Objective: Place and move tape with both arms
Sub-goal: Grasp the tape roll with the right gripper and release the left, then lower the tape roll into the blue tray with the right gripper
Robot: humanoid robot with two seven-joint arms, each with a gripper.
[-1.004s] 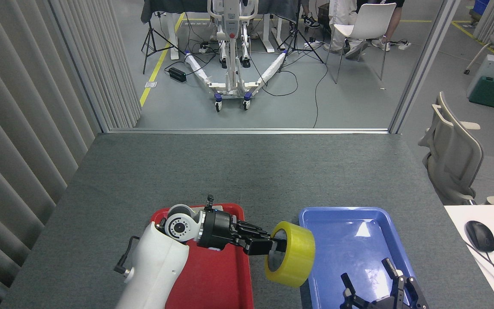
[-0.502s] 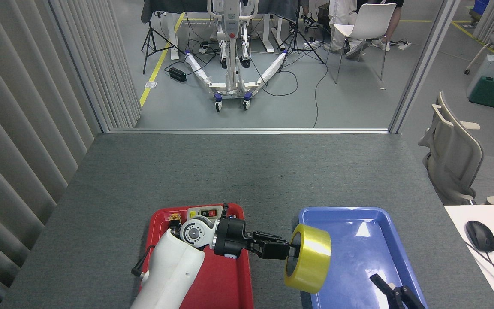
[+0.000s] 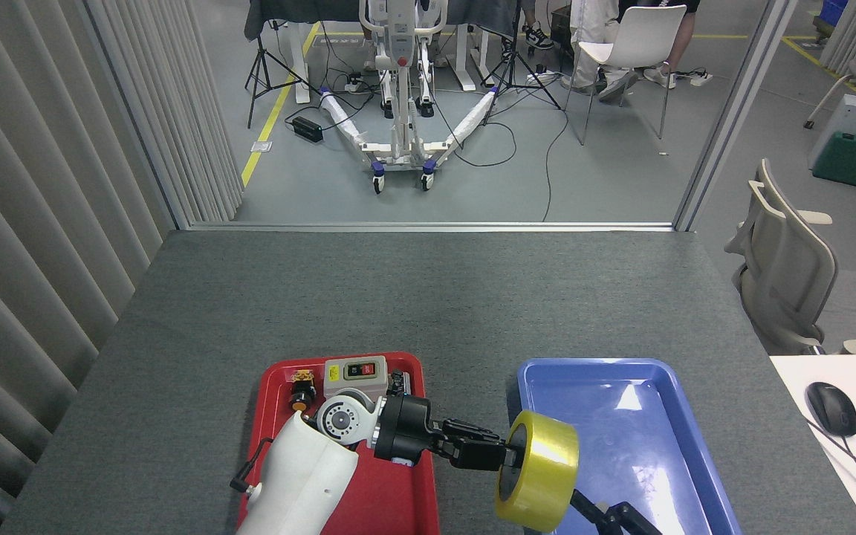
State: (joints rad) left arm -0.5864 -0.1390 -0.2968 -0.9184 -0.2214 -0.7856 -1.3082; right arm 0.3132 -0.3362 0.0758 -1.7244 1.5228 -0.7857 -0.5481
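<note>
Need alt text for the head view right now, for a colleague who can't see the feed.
The left gripper holds the yellow tape roll on its edge over the left rim of the blue tray. The right gripper barely shows at the bottom edge. A red tray with small electrical parts sits left, on a grey table.

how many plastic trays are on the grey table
2. A red plastic tray lies near the front on the left, partly under the white left arm. A blue plastic tray lies to its right, apart from it, with the yellow tape roll over its left edge.
</note>
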